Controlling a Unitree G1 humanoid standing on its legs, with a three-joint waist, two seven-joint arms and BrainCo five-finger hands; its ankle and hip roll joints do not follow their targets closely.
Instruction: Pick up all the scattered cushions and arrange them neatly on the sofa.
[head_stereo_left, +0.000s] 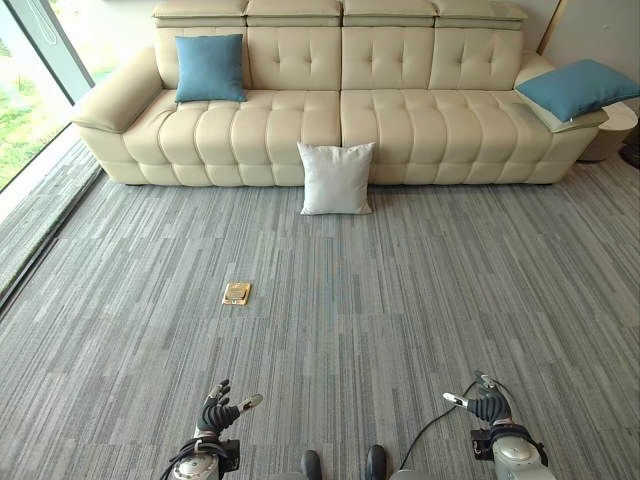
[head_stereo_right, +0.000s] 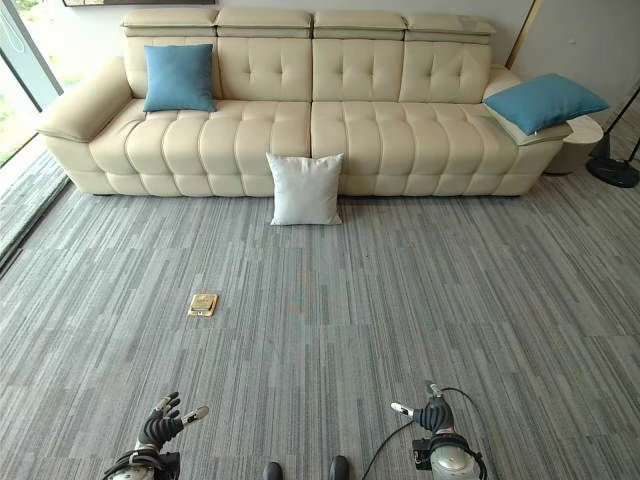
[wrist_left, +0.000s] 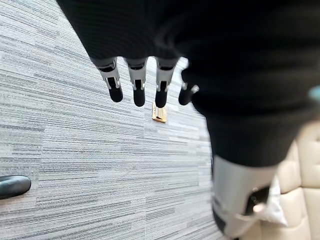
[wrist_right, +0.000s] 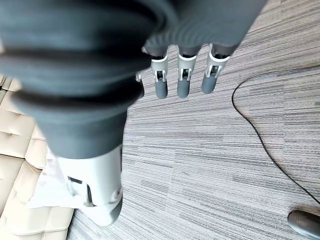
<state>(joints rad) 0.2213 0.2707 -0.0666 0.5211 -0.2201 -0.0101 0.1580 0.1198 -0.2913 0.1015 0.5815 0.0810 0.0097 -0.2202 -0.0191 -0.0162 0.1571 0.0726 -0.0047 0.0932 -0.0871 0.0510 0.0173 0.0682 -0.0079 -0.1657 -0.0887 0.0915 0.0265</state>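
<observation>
The left robot hand (head_stereo_left: 222, 408) and the right robot hand (head_stereo_left: 485, 404) hang low over the grey carpet (head_stereo_left: 400, 300), both empty with fingers straight and slightly spread. Well ahead of them, roughly midway between the two, a white cushion (head_stereo_left: 336, 178) stands upright on the carpet, leaning against the front of the cream sofa (head_stereo_left: 400, 110) at its middle, flat face toward the hands. One blue cushion (head_stereo_left: 210, 68) stands upright against the backrest near the sofa's left end, another blue cushion (head_stereo_left: 577, 87) lies tilted across the right armrest, and a small brass floor plate (head_stereo_left: 236, 293) sits in the carpet ahead of the left robot hand.
</observation>
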